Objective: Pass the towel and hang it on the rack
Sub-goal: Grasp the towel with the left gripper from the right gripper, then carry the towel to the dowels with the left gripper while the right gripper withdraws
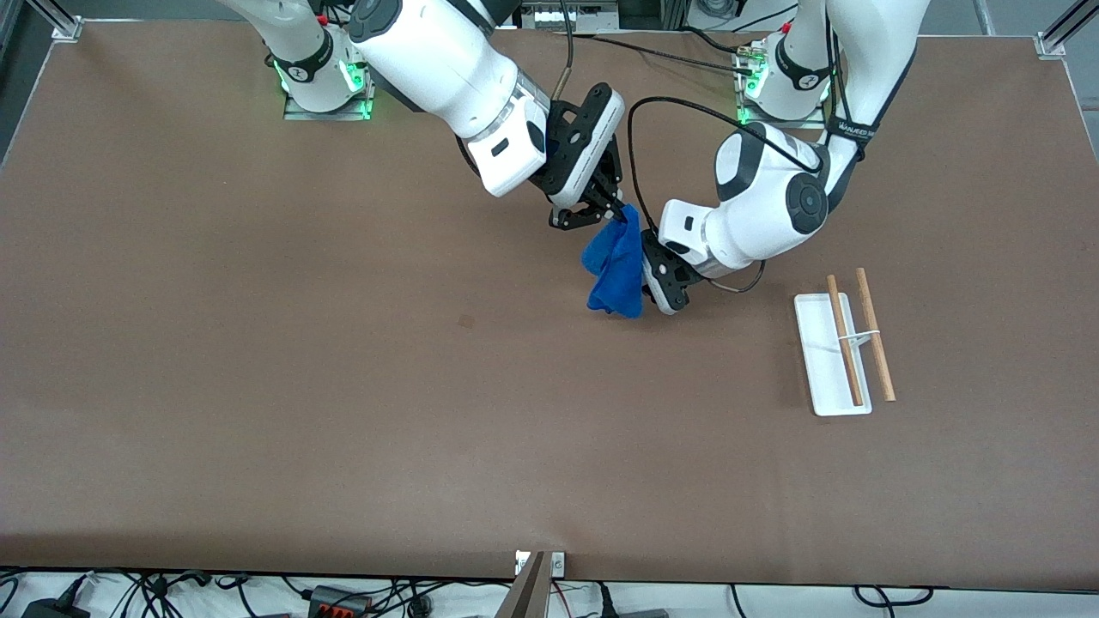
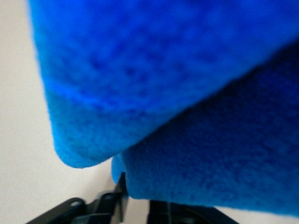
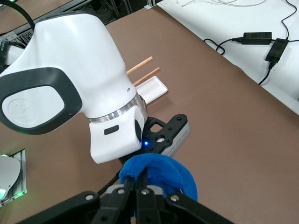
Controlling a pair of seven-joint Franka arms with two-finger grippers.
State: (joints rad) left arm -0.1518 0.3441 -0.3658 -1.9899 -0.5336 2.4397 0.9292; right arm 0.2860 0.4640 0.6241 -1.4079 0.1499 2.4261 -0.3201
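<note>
A blue towel hangs in the air over the middle of the table. My right gripper is shut on its upper corner, and the right wrist view shows its fingers pinching the towel's fold. My left gripper is pressed against the towel's side from the left arm's end. The towel fills the left wrist view, where one finger bites into its lower fold, the jaws narrow. The rack stands toward the left arm's end, its white base flat and two wooden rods above.
The brown table stretches wide around the towel. Both arm bases stand along the table's edge farthest from the camera. The left arm's cable loops near the two grippers. In the right wrist view the rack shows past the left arm's wrist.
</note>
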